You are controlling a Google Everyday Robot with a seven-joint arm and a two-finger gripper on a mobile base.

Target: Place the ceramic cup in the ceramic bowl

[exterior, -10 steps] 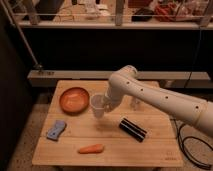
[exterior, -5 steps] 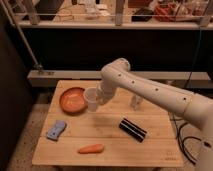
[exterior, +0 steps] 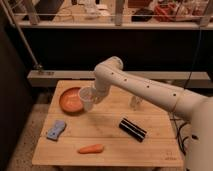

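Wooden table (exterior: pixel 150 152), dark wall (exterior: pixel 65 50) behind

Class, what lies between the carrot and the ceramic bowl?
Only bare table lies between the carrot and the ceramic bowl, in the camera view. The gripper holds the ceramic cup at that bowl's right edge.

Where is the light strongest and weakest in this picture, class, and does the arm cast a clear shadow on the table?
Camera view: the wooden table is brightest and warm-lit; the gap behind it under the shelf is nearly black. The gripper, by the right rim of the ceramic bowl, holds the ceramic cup, which shows pale white. No hard-edged arm shadow shows on the table.
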